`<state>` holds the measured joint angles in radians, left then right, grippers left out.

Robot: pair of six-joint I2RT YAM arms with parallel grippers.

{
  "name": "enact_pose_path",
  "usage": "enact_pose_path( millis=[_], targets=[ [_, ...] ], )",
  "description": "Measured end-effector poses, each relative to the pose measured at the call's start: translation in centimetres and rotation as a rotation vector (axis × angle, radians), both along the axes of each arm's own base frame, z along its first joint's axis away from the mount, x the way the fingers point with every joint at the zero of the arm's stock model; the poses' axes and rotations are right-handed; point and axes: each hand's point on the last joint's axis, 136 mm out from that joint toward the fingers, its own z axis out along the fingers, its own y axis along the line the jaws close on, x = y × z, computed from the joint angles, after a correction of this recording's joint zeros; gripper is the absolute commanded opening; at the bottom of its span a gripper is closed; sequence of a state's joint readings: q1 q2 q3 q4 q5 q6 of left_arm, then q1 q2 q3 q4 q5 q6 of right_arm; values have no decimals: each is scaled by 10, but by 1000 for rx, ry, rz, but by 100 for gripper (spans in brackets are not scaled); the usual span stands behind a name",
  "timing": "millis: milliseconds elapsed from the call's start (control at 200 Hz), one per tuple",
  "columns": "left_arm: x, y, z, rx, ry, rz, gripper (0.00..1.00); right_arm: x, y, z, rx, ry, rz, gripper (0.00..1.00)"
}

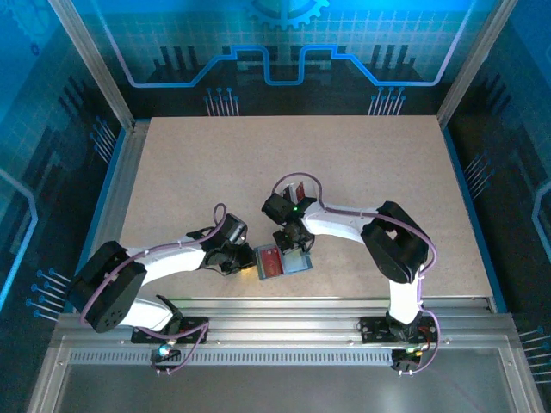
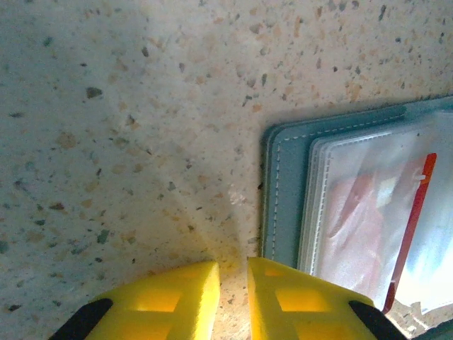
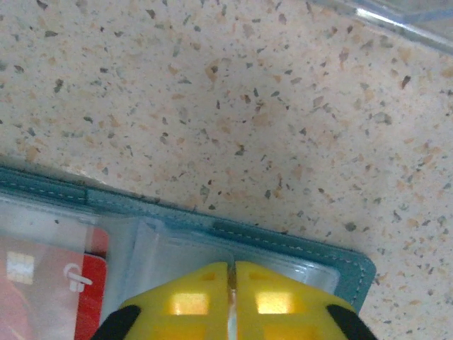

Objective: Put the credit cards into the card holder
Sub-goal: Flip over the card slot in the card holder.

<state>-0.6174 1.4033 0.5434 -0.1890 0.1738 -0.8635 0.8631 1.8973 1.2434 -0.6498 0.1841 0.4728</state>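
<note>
The card holder (image 1: 281, 261) lies open on the desk (image 1: 362, 163), close to its near edge, between the two arms. A red card (image 1: 269, 258) sits under its clear sleeve on the left half. The right gripper (image 3: 231, 273) is over the holder's right half, fingers (image 3: 269, 301) pressed together; I cannot tell whether a sleeve is pinched between them. The left gripper (image 2: 232, 273) is just left of the holder, its fingers (image 2: 177, 297) a narrow gap apart and holding nothing.
</note>
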Motion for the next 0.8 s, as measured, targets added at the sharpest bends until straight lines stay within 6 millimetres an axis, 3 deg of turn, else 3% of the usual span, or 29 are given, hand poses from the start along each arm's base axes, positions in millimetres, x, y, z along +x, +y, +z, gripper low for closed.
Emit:
enact_pose_path(
  millis=[55, 195, 525, 695, 800],
  targets=[
    [0, 0, -1, 2, 4, 0, 21, -1, 0, 1, -10, -7, 5, 0],
    [0, 0, -3, 5, 9, 2, 20, -4, 1, 9, -59, -30, 30, 0],
    [-1, 1, -7, 11, 19, 5, 19, -7, 26, 45, -119, -135, 108, 0],
    [-1, 0, -7, 9, 26, 18, 19, -10, 31, 44, -126, -120, 122, 20],
    [0, 0, -7, 9, 30, 22, 18, -15, 38, 43, -83, -90, 124, 25]
  ],
)
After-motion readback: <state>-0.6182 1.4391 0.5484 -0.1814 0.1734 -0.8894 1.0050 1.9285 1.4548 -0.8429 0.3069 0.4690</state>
